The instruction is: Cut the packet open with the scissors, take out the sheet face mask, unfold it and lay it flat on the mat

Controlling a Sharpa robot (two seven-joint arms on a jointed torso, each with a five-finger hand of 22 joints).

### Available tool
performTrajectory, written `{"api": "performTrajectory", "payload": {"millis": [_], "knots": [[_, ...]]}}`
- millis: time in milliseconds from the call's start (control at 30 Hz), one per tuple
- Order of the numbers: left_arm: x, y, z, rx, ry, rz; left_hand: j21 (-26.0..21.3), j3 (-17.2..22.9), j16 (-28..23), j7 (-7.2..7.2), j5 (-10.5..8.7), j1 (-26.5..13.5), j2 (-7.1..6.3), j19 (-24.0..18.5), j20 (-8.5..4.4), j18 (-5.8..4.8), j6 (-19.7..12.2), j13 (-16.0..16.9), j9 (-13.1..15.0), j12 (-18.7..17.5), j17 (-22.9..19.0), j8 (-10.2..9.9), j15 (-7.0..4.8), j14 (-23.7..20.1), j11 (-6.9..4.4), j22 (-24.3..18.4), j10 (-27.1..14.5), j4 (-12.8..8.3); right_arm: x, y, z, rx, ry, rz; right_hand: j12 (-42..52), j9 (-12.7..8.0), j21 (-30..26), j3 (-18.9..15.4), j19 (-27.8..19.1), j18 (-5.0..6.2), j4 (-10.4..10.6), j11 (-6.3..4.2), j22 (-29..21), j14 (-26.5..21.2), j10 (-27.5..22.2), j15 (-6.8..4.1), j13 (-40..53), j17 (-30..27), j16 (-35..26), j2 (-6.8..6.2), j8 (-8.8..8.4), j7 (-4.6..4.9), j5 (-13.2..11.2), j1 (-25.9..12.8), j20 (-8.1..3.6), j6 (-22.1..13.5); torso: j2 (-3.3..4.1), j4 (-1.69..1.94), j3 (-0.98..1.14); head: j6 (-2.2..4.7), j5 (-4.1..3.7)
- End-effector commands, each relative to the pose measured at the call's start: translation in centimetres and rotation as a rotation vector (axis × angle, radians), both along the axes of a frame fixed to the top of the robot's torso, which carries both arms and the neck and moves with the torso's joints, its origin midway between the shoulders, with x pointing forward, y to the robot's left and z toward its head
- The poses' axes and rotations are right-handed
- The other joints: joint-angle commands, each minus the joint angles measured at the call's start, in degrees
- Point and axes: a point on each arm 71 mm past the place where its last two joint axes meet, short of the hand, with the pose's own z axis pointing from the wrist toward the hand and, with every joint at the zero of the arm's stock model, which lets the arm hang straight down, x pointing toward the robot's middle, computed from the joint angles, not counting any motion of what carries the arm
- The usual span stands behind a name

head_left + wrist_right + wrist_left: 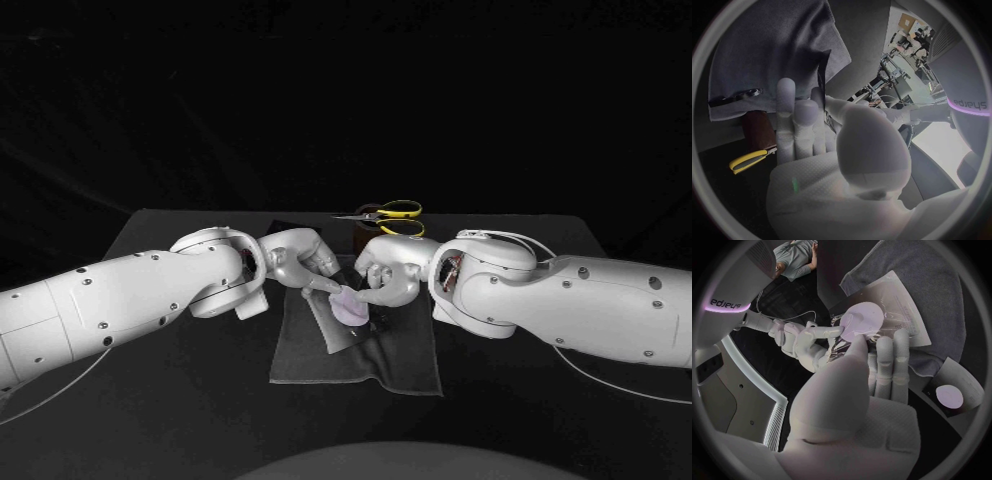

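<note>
Both hands meet above the grey mat [389,360]. Between them hangs a flat packet with a pale lilac oval on its front, with clear film hanging from it. My left hand [300,256] pinches it from one side, thumb against the packet [862,320]. My right hand [387,275] grips it from the other side, a finger of the right hand [801,340] touching its edge. The packet [904,310] is held up above the mat [942,285] between the hands. The yellow-handled scissors [391,214] rest at the back of the table, seen also as scissors [750,160] beside the right hand [804,125].
A dark brown block [352,234] stands by the scissors at the mat's far edge. A small white scrap with a lilac round patch [950,396] lies on the mat's edge by the left hand. Black table [173,400] surrounds the mat.
</note>
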Motion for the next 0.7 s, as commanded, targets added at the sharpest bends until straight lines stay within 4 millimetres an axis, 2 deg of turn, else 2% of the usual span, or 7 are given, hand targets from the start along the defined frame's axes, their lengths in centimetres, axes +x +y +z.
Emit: {"api": "performTrajectory", "payload": {"millis": [33,133,167,267,333,400,700], "knots": [[-0.1,-0.4,0.1,-0.036,0.011,-0.018,1.4,3.3,1.5,-0.10,-0.01,1.1,-0.49,-0.2,-0.90,0.76,1.0,0.3,0.7,0.1,0.5,0.9,-0.74,0.7,-0.70,1.1,1.9,-0.2,0.0,0.1,0.5,0.034,-0.026,-0.015,-0.3,2.8,0.3,0.7,-0.2,1.16,-0.4,-0.10,0.0,0.4,0.4,0.00,0.1,-0.1,0.1,0.30,0.82,-0.13,0.1,-0.1,-0.08,0.4,0.00,-0.03,0.01,0.07,0.10],[0.0,-0.4,0.2,-0.041,0.003,-0.012,3.6,10.2,2.8,-0.26,-0.18,-0.6,-3.83,-1.1,-1.30,0.70,1.1,0.3,1.2,-0.5,0.5,1.4,-0.88,0.8,-1.06,3.0,2.7,0.4,-0.1,0.0,0.7,0.065,-0.034,-0.029,-0.7,2.7,0.3,0.8,-0.3,1.13,-0.6,0.01,0.2,0.0,0.1,0.06,0.0,-1.4,-1.0,-0.23,0.70,-0.03,0.1,-0.3,-0.07,-0.1,-0.01,-0.05,0.02,0.05,0.12],[0.0,-0.3,0.2,-0.042,0.000,-0.010,3.6,10.2,2.8,-0.26,-0.18,-0.6,-3.83,-1.1,-1.30,0.70,1.1,0.3,1.2,-0.5,0.5,1.4,-0.88,0.8,-1.06,3.0,2.7,0.4,0.0,-0.1,0.8,0.084,-0.035,-0.039,-1.2,2.7,0.3,0.8,-0.5,1.08,-0.8,0.22,0.2,-0.5,-0.6,0.20,-0.2,-2.7,-2.0,-0.57,0.48,0.18,0.1,-0.4,-0.01,-0.6,-0.01,-0.04,0.02,0.05,0.13],[0.1,-0.3,0.2,-0.043,-0.005,-0.007,4.5,15.7,3.2,-0.30,-0.18,-2.7,-6.06,-1.7,-1.30,0.75,1.3,0.5,1.8,-0.6,0.3,1.9,-0.92,0.8,-1.19,3.9,3.3,-0.1,0.2,-0.5,1.0,0.135,-0.033,-0.072,-4.4,1.8,-0.9,0.1,-3.0,0.55,-0.4,2.23,0.0,-4.1,-5.2,1.91,-1.1,-6.0,-5.9,-2.29,-1.61,2.35,0.1,-2.0,0.98,-4.3,-0.05,-0.04,-0.01,0.02,0.12],[0.1,-0.2,0.2,-0.045,-0.008,-0.007,5.2,22.6,3.6,-0.30,-0.05,-6.7,-8.48,-2.1,-1.26,0.74,1.2,0.9,2.7,-0.6,-0.1,2.7,-1.07,0.9,-1.06,4.7,3.9,-2.1,0.5,-1.0,1.0,0.177,-0.022,-0.100,-8.1,0.2,-2.6,-1.4,-5.1,0.03,0.6,4.76,-0.6,-6.4,-11.1,4.08,-2.4,-6.8,-7.4,-4.41,-4.66,5.04,0.3,-3.8,2.37,-8.2,-0.06,-0.03,0.00,0.02,0.12],[0.0,-0.1,0.3,-0.051,-0.014,-0.009,5.4,24.5,3.7,-0.35,-0.03,-8.0,-8.99,-2.2,-1.26,0.73,1.1,1.0,3.0,-0.5,-0.3,2.9,-1.09,0.9,-1.09,4.9,4.0,-3.1,0.8,-1.7,0.9,0.223,0.018,-0.135,-10.9,-1.0,-4.9,-3.8,-7.3,-0.16,0.9,6.45,-1.8,-9.6,-15.6,5.61,-2.7,-8.2,-10.0,-6.14,-6.89,6.40,0.9,-4.4,3.71,-10.1,-0.02,0.02,-0.01,0.08,0.14],[-0.3,0.3,1.0,-0.126,-0.065,-0.037,5.3,28.7,3.5,-0.44,-0.05,-12.1,-10.18,-2.8,-1.23,0.71,1.1,1.3,3.8,-0.4,-0.9,3.7,-1.12,0.3,-1.15,5.3,4.2,-6.5,0.8,-4.3,0.3,0.344,0.207,-0.188,-10.6,-3.2,-13.0,-13.9,-9.4,1.18,5.2,6.61,-7.3,-13.9,-15.4,6.51,-2.4,-13.3,-16.5,-6.18,-10.41,6.19,2.2,-6.5,6.27,-11.9,0.04,0.01,-0.11,0.54,-0.04]]}}
